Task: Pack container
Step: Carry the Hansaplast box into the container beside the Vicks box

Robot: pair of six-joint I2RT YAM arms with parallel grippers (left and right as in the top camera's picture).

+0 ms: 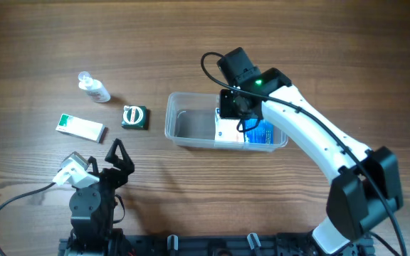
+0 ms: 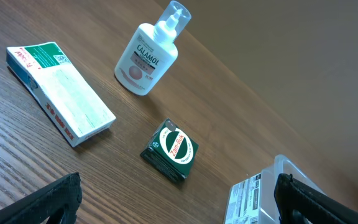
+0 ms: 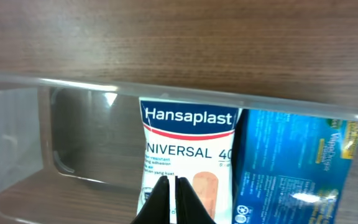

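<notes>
Right wrist alone reads the Hansaplast box [image 3: 188, 149] inside the container [image 3: 73, 86].

The right gripper [image 3: 172, 190] hides the Hansaplast box's [image 3: 188, 140] lower edge.

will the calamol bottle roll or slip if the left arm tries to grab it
The Calamol bottle seems to stand upright, so a nudge may tip it. Its smooth plastic body looks slippery and tapers toward the clear cap, so a grip could slide.

Bright, even light, faint soft shadows on the surface [image 1: 48, 43], small white glints on the container [image 3: 73, 84] rim, wrist views sharp, overhead softer.
</notes>
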